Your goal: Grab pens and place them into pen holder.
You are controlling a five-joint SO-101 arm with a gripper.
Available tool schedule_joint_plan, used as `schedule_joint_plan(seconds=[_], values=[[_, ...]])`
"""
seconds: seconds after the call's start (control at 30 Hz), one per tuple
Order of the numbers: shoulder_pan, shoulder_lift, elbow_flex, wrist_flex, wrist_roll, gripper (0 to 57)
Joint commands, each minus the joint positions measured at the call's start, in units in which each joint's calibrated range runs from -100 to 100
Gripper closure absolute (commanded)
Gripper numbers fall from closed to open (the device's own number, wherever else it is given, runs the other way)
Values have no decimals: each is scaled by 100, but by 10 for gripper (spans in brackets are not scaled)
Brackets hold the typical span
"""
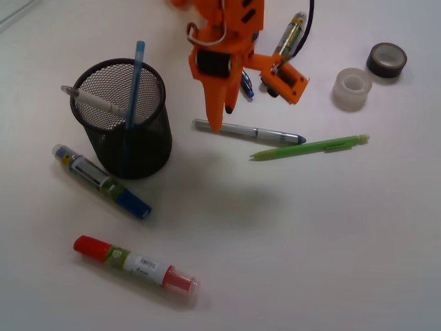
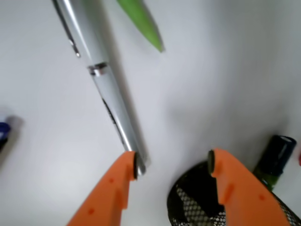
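The black mesh pen holder [image 1: 141,148] stands at the left with a light blue pen [image 1: 138,69] and a clear pen [image 1: 93,102] leaning inside it. A silver-grey pen [image 1: 248,131] and a lime green pen [image 1: 310,147] lie on the table to its right. A dark blue pen [image 1: 246,87] peeks out behind the arm. My orange gripper [image 1: 222,117] points down over the silver-grey pen's left end. In the wrist view the gripper [image 2: 171,165] is open; the silver-grey pen [image 2: 101,80] ends at the left finger [image 2: 123,176], just inside the gap. The pen holder [image 2: 188,202] shows below.
A blue-ended fat marker [image 1: 103,181] lies beside the cup, and a red-ended one [image 1: 134,262] lies nearer the front. A third marker [image 1: 293,31] lies behind the arm. A clear tape roll [image 1: 353,88] and a dark tape roll [image 1: 386,59] sit at the right.
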Motion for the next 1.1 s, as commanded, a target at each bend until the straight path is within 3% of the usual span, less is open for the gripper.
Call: schedule_joint_plan(seconds=[0.0,0.43,0.63,0.83,1.07], values=[[-131,409,-508,200,15,400],[-512,1786,-1332,480,-122,404],[-467,2075,-1360,445,-98,574],[-460,1489,-1360,454,-98,571],[-310,-815,-1269,25,-474,571]])
